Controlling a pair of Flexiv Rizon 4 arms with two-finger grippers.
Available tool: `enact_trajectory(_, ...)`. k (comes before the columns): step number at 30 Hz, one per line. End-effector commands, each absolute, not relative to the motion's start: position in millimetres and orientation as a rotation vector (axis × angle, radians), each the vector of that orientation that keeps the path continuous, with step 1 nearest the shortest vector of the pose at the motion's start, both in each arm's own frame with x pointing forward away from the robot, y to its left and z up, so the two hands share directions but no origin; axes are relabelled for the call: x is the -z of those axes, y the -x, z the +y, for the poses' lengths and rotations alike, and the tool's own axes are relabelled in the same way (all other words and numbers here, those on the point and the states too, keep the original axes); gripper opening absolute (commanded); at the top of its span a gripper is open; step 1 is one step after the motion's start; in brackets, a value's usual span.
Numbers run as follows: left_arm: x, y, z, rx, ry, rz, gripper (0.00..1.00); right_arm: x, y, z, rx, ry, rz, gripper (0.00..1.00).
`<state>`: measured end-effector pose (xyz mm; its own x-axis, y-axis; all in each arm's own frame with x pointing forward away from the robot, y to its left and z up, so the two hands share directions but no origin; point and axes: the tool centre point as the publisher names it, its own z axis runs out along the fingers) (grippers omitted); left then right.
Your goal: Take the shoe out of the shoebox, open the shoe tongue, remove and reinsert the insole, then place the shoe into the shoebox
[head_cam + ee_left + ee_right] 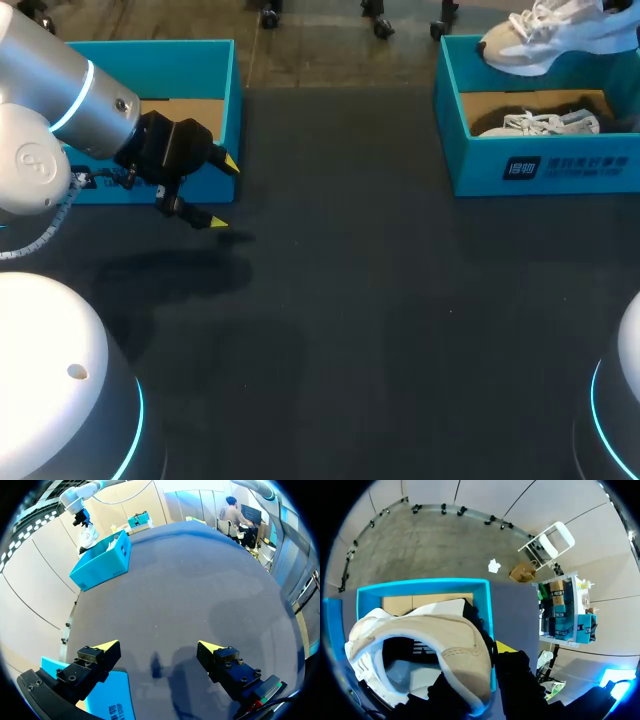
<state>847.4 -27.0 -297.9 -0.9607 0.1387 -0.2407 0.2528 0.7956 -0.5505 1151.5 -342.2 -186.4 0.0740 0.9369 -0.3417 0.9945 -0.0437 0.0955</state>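
Shoe (427, 630) — in right claw (481, 672)

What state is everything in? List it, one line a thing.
left gripper: open, empty, above the table.
right gripper: shut on the white shoe.
white shoe: held above the right shoebox.
right shoebox: open, second shoe lying inside.
left shoebox: open, no lid.

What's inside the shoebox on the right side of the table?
In the shoebox, one white laced shoe lies inside, with cardboard lining showing behind it. A second shoe hangs above the back wall, not inside. The front wall hides the floor strip just behind it.
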Motion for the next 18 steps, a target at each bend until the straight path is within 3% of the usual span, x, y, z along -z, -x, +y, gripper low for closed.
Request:
enact_trajectory(1, 298, -847, -27, 0.895, -0.308, 2.795, 1.0, 186, -1152, -342, 0.271, -2.053, 1.927, 0.0)
enact_trajectory(18, 298, -847, -27, 0.895, -0.308, 2.795, 1.0, 212, -1152, -342, 0.194, -2.191, 1.736, 0.0)
